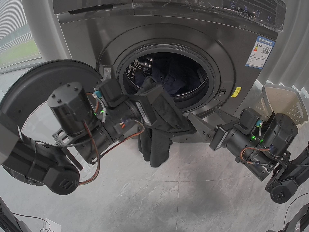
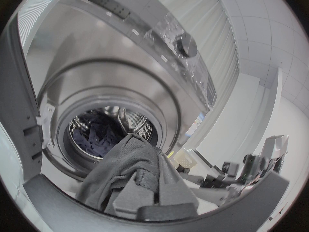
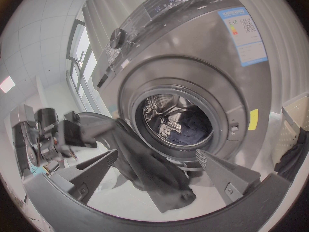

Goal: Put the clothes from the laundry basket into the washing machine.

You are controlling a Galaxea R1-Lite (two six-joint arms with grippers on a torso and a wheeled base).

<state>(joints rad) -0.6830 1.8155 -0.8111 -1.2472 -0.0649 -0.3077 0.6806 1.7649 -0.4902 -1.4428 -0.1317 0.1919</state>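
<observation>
While the left gripper (image 1: pixel 153 95) pinches a grey cloth (image 1: pixel 161 139) in its jaws by the washing machine (image 1: pixel 199 33) hole, the right gripper (image 3: pixel 155 153) has jaws spread wide.

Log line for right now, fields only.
left gripper: shut on dark garment, at washer opening | right gripper: open, empty | door: open | laundry basket: with dark cloth
</observation>
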